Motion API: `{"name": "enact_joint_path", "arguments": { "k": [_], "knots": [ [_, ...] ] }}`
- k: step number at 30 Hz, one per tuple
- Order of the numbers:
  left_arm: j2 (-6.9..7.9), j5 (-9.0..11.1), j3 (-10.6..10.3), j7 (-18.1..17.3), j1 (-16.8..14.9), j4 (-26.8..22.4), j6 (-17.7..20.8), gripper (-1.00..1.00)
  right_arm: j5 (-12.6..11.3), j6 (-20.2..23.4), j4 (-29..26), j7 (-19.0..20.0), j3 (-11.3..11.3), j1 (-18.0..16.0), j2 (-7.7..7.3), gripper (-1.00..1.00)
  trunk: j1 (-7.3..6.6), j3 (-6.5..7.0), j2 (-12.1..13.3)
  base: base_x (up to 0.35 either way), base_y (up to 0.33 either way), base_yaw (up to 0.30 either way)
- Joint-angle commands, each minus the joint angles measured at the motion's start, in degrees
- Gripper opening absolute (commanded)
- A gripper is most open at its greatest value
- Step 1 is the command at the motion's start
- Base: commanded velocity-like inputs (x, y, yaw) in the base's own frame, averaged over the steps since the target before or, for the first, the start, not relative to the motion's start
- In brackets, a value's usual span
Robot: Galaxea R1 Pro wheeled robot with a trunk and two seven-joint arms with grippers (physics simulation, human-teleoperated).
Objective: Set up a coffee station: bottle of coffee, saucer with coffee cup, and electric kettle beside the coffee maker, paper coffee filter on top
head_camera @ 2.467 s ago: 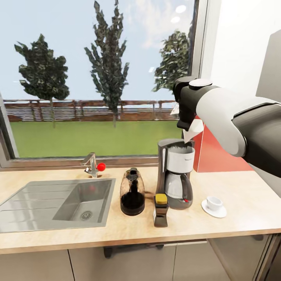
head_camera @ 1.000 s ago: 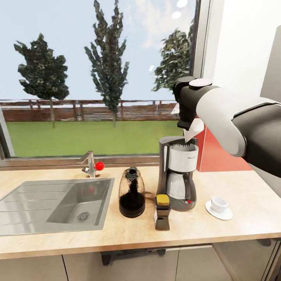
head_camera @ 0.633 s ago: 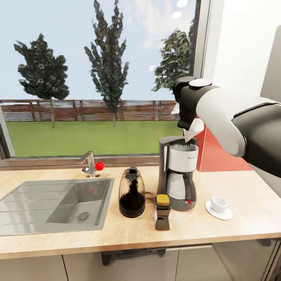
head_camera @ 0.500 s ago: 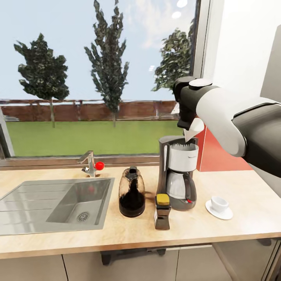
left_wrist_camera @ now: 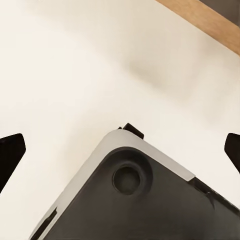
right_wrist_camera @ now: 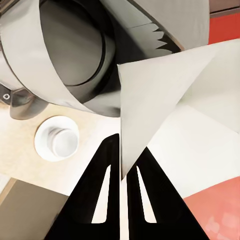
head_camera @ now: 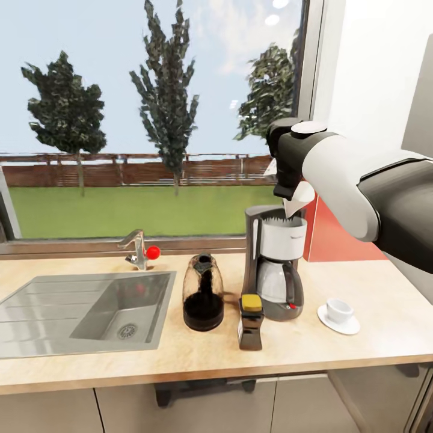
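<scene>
A: Where's the paper coffee filter (right_wrist_camera: 160,95)?

B: Pinched between the two black fingers (right_wrist_camera: 107,170) of the right end effector (right_wrist_camera: 123,150), which are closed almost together on its edge. In the head view it hangs just above the white top of the coffee maker (head_camera: 275,264).

A: And the rest on the bench (head_camera: 373,300)?

B: The electric kettle (head_camera: 202,293) stands just left of the coffee maker, the bottle of coffee (head_camera: 250,322) in front of it. The coffee cup (head_camera: 340,310) sits on the saucer (head_camera: 338,325) to its right.

A: The left end effector?

B: Its dark fingertips (left_wrist_camera: 10,155) show well apart at the picture's edges, with nothing between them
</scene>
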Motion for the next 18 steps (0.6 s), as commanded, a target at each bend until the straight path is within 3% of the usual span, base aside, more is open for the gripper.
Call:
{"name": "enact_joint_path", "arguments": {
  "k": [1, 10, 18],
  "knots": [
    [0.00, 0.29, -0.49, 0.28, 0.02, -0.16, -0.05, 1.00, -0.02, 0.44, 0.08, 0.17, 0.12, -0.08, 0.03, -1.00, 0.23, -0.26, -0.46, 0.000, 0.000, 0.000],
    [0.05, 0.29, -0.49, 0.28, 0.01, -0.16, -0.05, 1.00, -0.10, 0.53, 0.08, -0.12, 0.12, -0.08, 0.03, -1.00, 2.21, -1.87, -4.07, 0.000, 0.000, 0.000],
    [0.05, 0.29, -0.49, 0.26, -0.02, -0.16, -0.13, 1.00, -0.11, 0.53, 0.08, -0.50, 0.13, -0.08, 0.03, -1.00, 2.21, -1.87, -4.07, 0.000, 0.000, 0.000]
  ]
}}
